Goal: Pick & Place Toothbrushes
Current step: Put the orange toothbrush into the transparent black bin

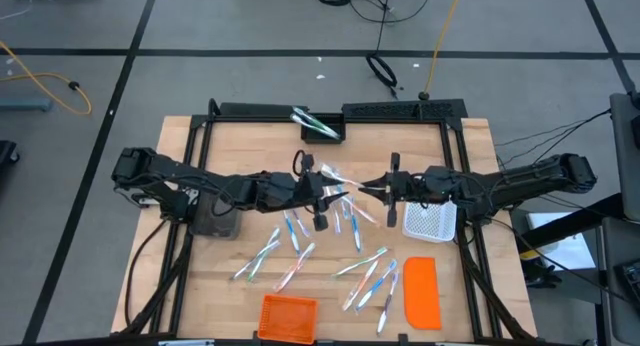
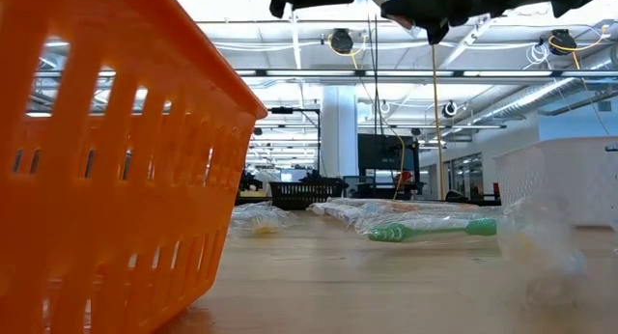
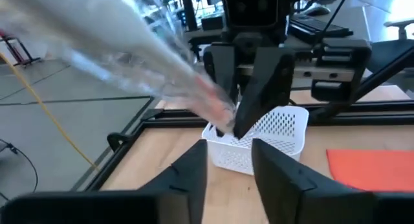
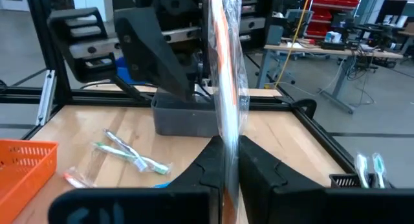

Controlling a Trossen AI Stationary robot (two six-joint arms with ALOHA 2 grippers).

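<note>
A toothbrush in a clear wrapper (image 1: 347,183) hangs in the air between my two grippers over the middle of the table. My right gripper (image 4: 228,146) is shut on it. My left gripper (image 3: 229,162) faces it with fingers open, and the wrapper's other end (image 3: 149,62) runs past above them. Several more wrapped toothbrushes (image 1: 300,248) lie flat on the wood, most toward the near edge (image 1: 370,278). One with green ends (image 2: 430,231) appears in the low view. A few stick out of the black bin (image 1: 320,126) at the far edge. My right gripper pinches the wrapped toothbrush between its two fingers near one end (image 4: 226,130), coming level from the table's right. The brush is lifted clear and reaches from the fingers toward the left gripper. Whether my left gripper's open fingers (image 3: 194,175) touch the wrapper I cannot tell.
A white mesh basket (image 1: 430,222) sits just under the right arm, and a flat orange lid (image 1: 421,291) lies nearer. An orange basket (image 1: 288,316) stands at the near edge and a grey bin (image 1: 215,218) under the left arm. A black frame (image 1: 330,108) borders the table.
</note>
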